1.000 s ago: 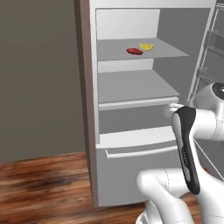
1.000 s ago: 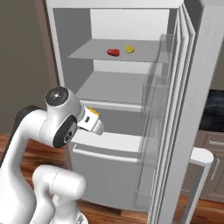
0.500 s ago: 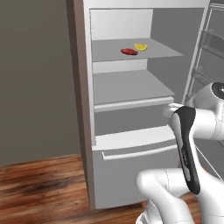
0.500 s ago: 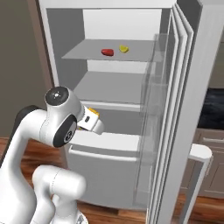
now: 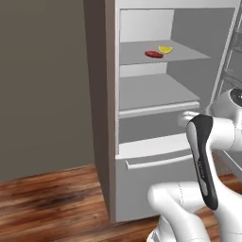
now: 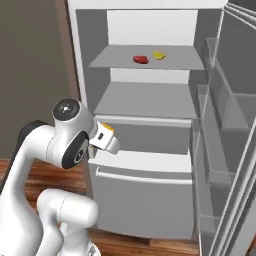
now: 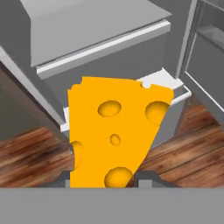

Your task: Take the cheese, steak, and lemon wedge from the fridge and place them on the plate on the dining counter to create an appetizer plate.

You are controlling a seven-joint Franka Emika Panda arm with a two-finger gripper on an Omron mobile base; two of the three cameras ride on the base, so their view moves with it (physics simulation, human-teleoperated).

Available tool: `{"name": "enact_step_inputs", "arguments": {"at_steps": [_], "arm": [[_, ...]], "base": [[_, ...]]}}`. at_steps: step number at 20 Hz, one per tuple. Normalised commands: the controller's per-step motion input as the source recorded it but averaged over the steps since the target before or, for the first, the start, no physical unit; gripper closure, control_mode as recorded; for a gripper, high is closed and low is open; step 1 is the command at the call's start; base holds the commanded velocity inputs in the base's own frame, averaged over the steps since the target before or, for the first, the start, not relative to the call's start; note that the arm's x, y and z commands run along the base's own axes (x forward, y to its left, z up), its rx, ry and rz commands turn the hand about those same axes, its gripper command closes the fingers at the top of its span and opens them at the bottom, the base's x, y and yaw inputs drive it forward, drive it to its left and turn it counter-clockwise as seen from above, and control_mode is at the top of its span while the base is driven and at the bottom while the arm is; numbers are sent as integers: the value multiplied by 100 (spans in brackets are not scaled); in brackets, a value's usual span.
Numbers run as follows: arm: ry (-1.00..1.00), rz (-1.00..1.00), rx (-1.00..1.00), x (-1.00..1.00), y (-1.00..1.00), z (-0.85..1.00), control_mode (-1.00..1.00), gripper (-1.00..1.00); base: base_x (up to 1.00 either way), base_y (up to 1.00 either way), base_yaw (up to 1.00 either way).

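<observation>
Now, operator, what you have in front of you:
Gripper point(image 7: 101, 179): partly closed, jaws clamped on the cheese point(image 7: 114, 135), which you see between the fingertips in the hand view
Cheese: held out in front of the open fridge point(image 5: 142, 94), level with its lower shelf edge
Steak point(image 5: 154, 54): on the upper shelf, about halfway in
Lemon wedge point(image 5: 165, 49): just beside the steak, to its right
Fridge door point(image 6: 227, 125): swung open at your right
Floor point(image 5: 47, 198): dark wood

Fridge point(image 6: 150, 190) open; steak point(image 6: 141, 59) beside lemon wedge point(image 6: 159, 55) on top shelf.
</observation>
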Motion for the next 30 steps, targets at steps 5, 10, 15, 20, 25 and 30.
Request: {"name": "enact_step_inputs", "arguments": {"at_steps": [5,10,15,20,25,30], "arm": [[0,0,0,0,0,0,100,100],[0,0,0,0,0,0,100,100],[0,0,0,0,0,0,100,100],[0,0,0,0,0,0,100,100],[0,0,0,0,0,0,100,100],[0,0,0,0,0,0,100,100]], "base": [[-21,56,28],[-34,52,24],[-28,81,18],[-10,67,57],[-7,43,69],[-5,45,73]]}}
